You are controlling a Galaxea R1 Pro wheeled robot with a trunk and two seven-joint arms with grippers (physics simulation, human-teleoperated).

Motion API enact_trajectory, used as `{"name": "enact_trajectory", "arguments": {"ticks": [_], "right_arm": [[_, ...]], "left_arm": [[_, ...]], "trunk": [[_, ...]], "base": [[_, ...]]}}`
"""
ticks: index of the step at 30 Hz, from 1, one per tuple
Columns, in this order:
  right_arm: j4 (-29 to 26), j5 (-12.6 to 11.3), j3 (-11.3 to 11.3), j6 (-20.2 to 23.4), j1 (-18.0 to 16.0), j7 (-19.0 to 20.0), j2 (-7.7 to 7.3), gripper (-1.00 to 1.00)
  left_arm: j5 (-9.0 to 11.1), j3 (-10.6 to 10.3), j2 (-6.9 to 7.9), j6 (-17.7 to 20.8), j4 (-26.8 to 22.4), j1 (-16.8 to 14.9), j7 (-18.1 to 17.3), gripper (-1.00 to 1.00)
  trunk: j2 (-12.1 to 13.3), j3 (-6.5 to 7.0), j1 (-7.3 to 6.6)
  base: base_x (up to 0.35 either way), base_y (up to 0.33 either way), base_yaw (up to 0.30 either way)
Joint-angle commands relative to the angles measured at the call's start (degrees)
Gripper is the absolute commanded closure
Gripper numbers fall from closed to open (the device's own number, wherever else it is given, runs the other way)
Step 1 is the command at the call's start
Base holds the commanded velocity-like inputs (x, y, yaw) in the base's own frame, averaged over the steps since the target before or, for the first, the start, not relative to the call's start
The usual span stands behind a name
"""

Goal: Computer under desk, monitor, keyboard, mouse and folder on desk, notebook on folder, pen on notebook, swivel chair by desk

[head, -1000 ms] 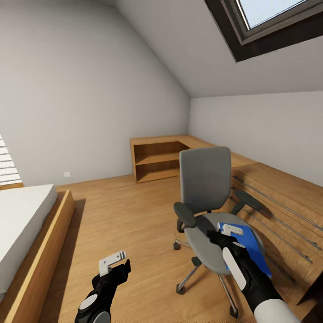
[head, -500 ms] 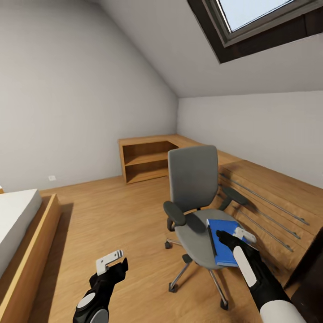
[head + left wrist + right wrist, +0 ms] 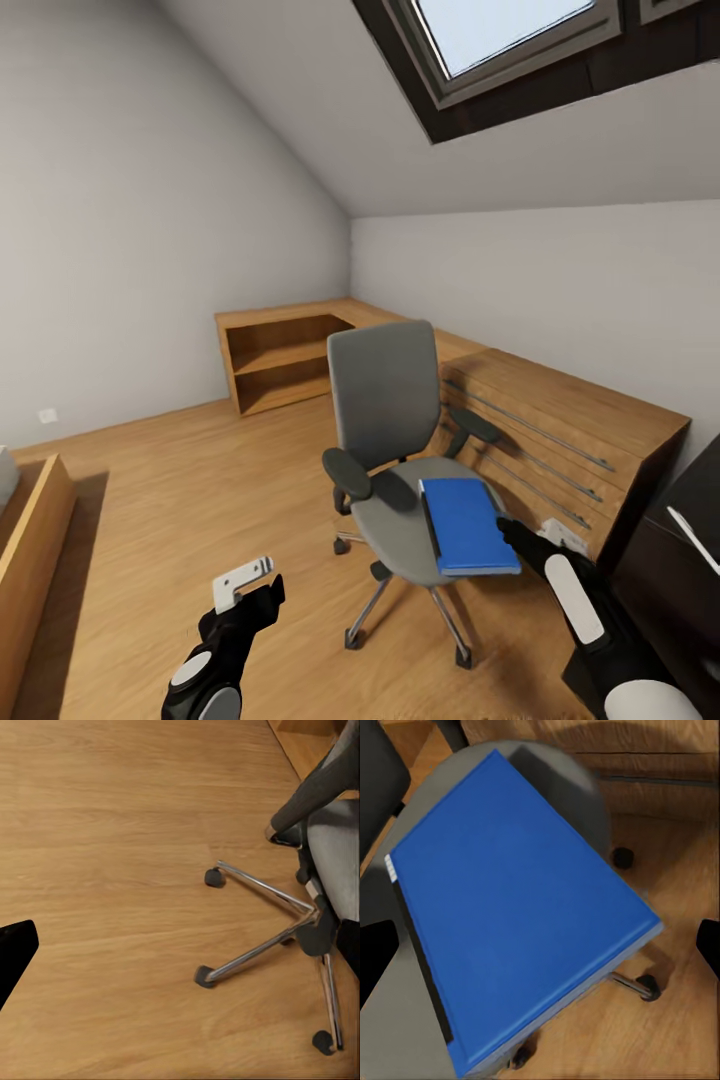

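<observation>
Head view: attic bedroom, wood floor, skylight in the sloped ceiling. Chair stands mid-room, grey back upright, black armrests, chrome star base on castors. Folder lies flat on the seat, blue, its near edge overhanging the seat's front rim. Behind the chair, a low wood cabinet with open shelves in the corner, running on along the right wall as drawer fronts with long silver handles. Dark desk edge at far right, just beside that unit. Bed frame corner at far left. Left gripper hangs over bare floor, well apart from the chair, holding nothing; jaw spread hard to read here. Right gripper sits just beside the folder's right near corner, not clearly touching; jaw state cannot tell from this view.

Left wrist view: floor and chair base, chrome spokes, black castors, part of an armrest and the seat edge. Dark fingertips at both frame edges, spread wide apart, nothing between the fingers; released.

Right wrist view: folder seen from close above, dark spine along one side, lying on the grey seat. Dark fingertips at both frame edges, spread wide apart, released, folder between them but not gripped.
</observation>
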Motion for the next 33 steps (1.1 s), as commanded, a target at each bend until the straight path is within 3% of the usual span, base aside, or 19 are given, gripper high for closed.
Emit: {"name": "enact_trajectory", "arguments": {"ticks": [1,10,15,16,22,26,30,33], "right_arm": [[-0.10,-1.41,0.00,0.36,0.07,-0.36,-0.29,-1.00],[-0.10,-7.50,-0.05,1.36,0.67,0.89,-2.74,-1.00],[0.06,-8.59,-0.05,2.36,0.99,3.89,-3.39,-1.00],[0.37,-8.78,-0.05,2.96,1.19,6.02,-3.51,-1.00],[2.88,-8.96,-0.05,3.92,1.44,12.27,-3.59,-1.00],[4.47,-9.47,-0.27,3.83,1.50,13.65,-3.29,-1.00],[4.57,-11.44,-0.53,3.24,1.45,13.93,-2.60,-1.00],[4.93,-16.46,-3.34,1.79,1.43,14.11,-1.84,-1.00]], "left_arm": [[0.26,-0.14,0.04,0.20,-0.08,-0.07,0.42,-1.00],[0.34,-0.25,-0.06,0.20,0.62,-0.06,0.40,-1.00],[0.34,-0.26,-0.08,0.20,0.82,-0.06,0.40,-1.00],[0.34,-0.28,-0.09,0.20,0.85,-0.07,0.40,-1.00],[0.22,-0.22,-0.03,0.20,0.89,-0.07,0.40,-1.00],[0.22,-0.07,0.06,0.20,0.87,-0.05,0.40,-1.00],[0.24,-0.05,0.08,0.20,0.89,-0.06,0.40,-1.00],[0.20,-0.04,0.10,0.18,0.81,-0.07,0.40,-1.00]], "trunk": [[-0.45,-0.25,0.22],[-4.06,-1.86,2.20],[-6.06,-2.76,3.30],[-6.46,-2.94,3.52],[-8.87,-4.02,4.83],[-10.47,-4.73,5.71],[-12.08,-5.45,6.59],[-13.28,-5.99,7.25]], "base": [[0.000,0.000,-0.292],[0.000,0.000,-0.292],[0.000,0.000,-0.292],[0.000,0.000,-0.256],[0.000,0.000,-0.106],[0.000,0.000,-0.010],[0.000,0.000,-0.002],[0.000,0.000,0.000]]}}
